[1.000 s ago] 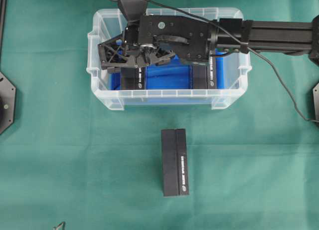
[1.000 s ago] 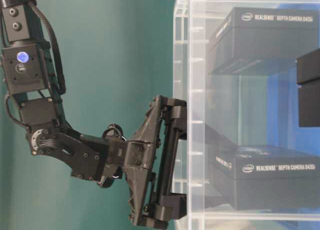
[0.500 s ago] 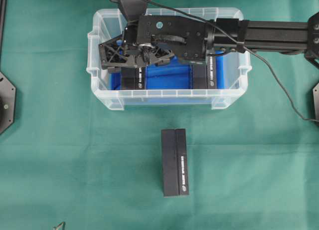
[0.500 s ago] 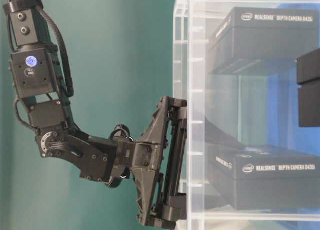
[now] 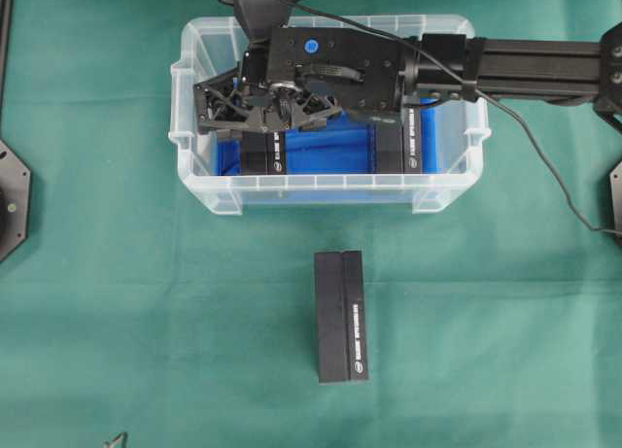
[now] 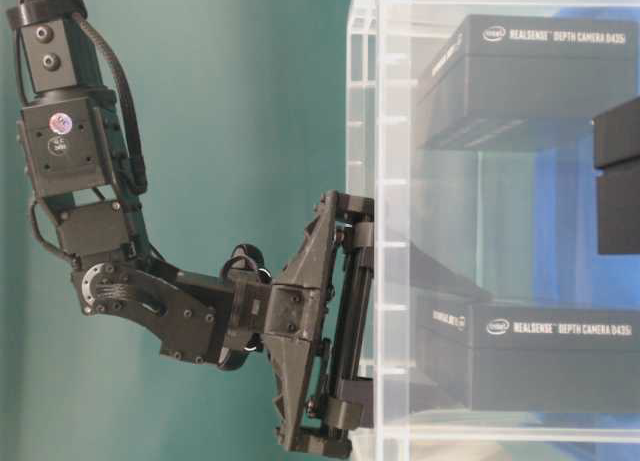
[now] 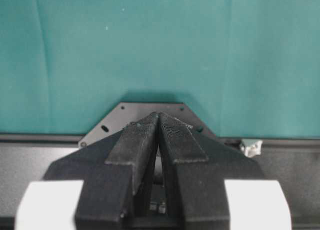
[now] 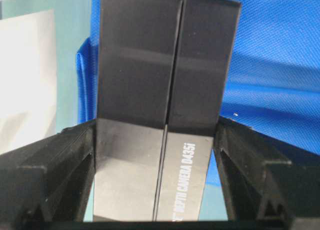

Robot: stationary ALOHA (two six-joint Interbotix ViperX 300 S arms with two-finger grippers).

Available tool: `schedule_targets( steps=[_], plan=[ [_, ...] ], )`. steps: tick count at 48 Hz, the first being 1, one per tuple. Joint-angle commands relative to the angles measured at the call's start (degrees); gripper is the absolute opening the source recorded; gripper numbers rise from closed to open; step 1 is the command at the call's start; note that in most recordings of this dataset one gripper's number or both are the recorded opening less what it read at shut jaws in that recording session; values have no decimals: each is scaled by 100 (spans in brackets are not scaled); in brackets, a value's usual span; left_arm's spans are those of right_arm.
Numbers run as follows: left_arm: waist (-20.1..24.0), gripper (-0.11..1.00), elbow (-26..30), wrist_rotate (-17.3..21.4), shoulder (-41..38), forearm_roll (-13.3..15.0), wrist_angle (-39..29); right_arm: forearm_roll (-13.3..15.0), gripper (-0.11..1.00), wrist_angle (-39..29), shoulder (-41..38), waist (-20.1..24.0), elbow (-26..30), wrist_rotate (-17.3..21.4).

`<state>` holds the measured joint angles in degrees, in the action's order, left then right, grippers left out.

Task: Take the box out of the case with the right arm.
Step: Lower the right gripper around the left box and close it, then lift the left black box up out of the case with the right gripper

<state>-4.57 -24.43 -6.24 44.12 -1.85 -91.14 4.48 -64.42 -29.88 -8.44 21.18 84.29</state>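
— What are they working on?

— A flat surface [image 5: 146, 322] under a plain teal-green cloth, matte, with faint creases. The table-level view has the same green behind the arm; nothing more of the room shows.

— And the container?

— The large clear plastic rectangular case [image 5: 330, 188], with a rimmed edge, rounded corners and a wrinkled bright blue lining [image 5: 326, 147] on its bottom. Two matte black boxes with white lettering lie inside it.

— Which one is the arm after?

— The long black rectangular cardboard box [image 8: 160, 90] at the left end of the case, resting on the blue lining. The all-black lattice-framed right claw [image 5: 199, 108] reaches down into the case with its fingers [image 8: 55, 165] on either side of that box. They sit tight beside its long faces — whether they are actually pressing on it, I cannot tell.

— And the others?

— A second black box [image 5: 394, 152] lies at the case's right end, partly under the arm. A third black box [image 5: 340, 317] sits on the cloth, well apart from the case.

— The left claw [image 7: 159, 117]?

— Clenched on nothing — its ribbed black tips meet above a dark metal plate at the table's edge.
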Motion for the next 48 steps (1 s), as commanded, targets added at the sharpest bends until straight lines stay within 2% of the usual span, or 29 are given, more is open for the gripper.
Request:
schedule_targets(
  steps=[1, 10, 17, 30, 48],
  plan=[
    [-9, 0, 114, 0, -26, 0, 26, -35, 72, 9, 132, 26, 70, 9],
    [-9, 0, 114, 0, -26, 0, 26, -35, 72, -18, 141, 35, 132, 9],
    [-9, 0, 114, 0, -26, 0, 26, -35, 71, -352, 149, 35, 378, 9],
    [-9, 0, 123, 0, -18, 0, 26, -35, 69, -1450, 202, 53, 1230, 9],
    [-18, 0, 123, 0, 44, 0, 26, 53, 68, -2602, 202, 123, 2522, 18]
  ],
)
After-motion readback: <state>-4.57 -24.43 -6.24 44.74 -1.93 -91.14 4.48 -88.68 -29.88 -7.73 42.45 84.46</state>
